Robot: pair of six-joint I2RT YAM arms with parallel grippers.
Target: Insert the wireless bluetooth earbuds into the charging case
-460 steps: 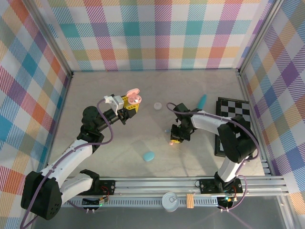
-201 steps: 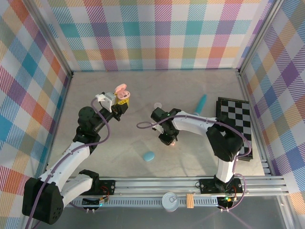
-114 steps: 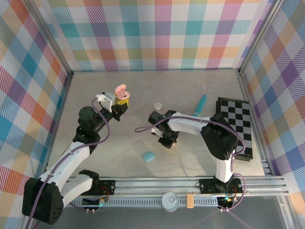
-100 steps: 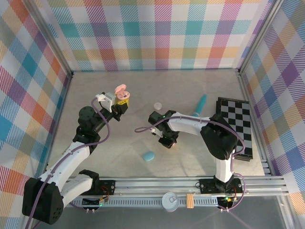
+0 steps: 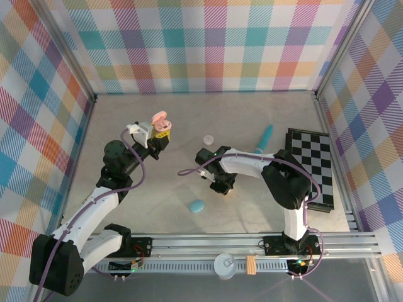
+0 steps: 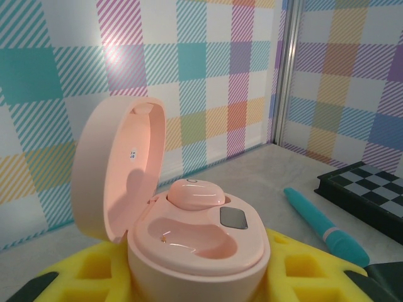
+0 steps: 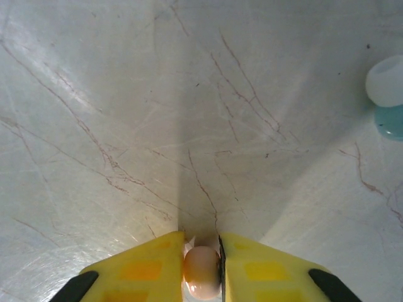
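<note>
Right end effector is down at the counter, and its yellow fingers are pressed together on the loose pink earbud, one pad on each side. The bud sits right between the tips, at the counter surface; whether it is lifted clear I cannot tell. Off to the upper right of those fingers in the wrist view, well apart, there's a white bud piece with a teal bud piece touching it.

Over to the left end effector, raised above the counter and clamped on the pink charging case. The case stands upright between the yellow pads, lid swung open. Inside, the seated pink earbud fills the far socket, and the near socket is bare.

Beyond the left end effector, on its right, a teal strip lies on the counter, with a checkerboard past it. From above, a teal pebble case lies near the right end effector, on the side toward the arm bases.
</note>
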